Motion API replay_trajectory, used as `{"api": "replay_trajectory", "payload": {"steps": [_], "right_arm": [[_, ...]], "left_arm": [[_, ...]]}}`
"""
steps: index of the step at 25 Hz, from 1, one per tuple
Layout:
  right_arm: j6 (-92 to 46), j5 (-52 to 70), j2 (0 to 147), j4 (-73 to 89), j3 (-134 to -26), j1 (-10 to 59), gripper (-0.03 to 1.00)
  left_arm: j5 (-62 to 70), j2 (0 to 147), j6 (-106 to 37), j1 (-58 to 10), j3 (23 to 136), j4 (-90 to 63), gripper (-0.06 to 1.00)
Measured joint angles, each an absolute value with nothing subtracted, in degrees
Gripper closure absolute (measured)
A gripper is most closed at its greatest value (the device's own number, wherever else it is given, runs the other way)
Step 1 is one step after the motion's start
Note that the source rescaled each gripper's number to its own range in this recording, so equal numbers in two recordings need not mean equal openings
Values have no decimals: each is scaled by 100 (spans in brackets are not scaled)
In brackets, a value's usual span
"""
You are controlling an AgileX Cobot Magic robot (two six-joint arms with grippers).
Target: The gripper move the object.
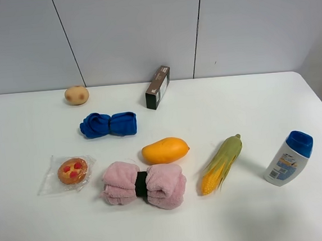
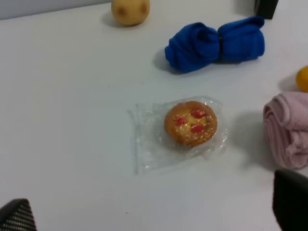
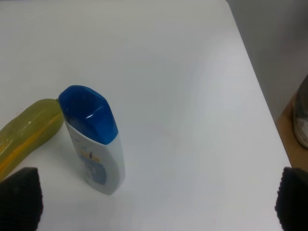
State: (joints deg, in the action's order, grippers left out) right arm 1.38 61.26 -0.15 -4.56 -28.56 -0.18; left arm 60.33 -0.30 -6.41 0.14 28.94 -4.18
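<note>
The pink rolled towel (image 1: 166, 183), cinched by a black band, lies on the white table (image 1: 41, 232) at front centre, just in front of the orange mango (image 1: 165, 150). Neither arm shows in the exterior high view. In the left wrist view one end of the towel (image 2: 288, 130) shows at the picture's edge. My left gripper (image 2: 154, 211) is open and empty, with only its two black fingertips (image 2: 17, 216) showing, above the table near the wrapped tart. My right gripper (image 3: 156, 199) is open and empty, its fingertips (image 3: 19, 197) spread wide near the lotion bottle.
A wrapped tart (image 1: 72, 170) lies left of the towel, a blue rolled cloth (image 1: 109, 125) behind it. A potato (image 1: 76, 95) and a dark box (image 1: 158, 87) sit at the back. A corn cob (image 1: 221, 165) and a blue-capped bottle (image 1: 288, 158) are to the right.
</note>
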Motion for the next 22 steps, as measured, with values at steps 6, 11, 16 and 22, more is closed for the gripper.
{"api": "replay_trajectory", "payload": {"steps": [6, 11, 16, 22], "right_arm": [[195, 6126, -15, -491, -2856, -18, -3], [195, 6126, -15, -491, -2856, -18, -3], [195, 6126, -15, -491, -2856, -18, -3], [195, 6126, -15, -491, -2856, -18, -3]], "left_arm": [[6033, -30, -641, 14, 2894, -418, -6], [6033, -30, -641, 14, 2894, -418, -6], [6033, -30, -641, 14, 2894, -418, -6], [6033, -30, -641, 14, 2894, -418, -6]]}}
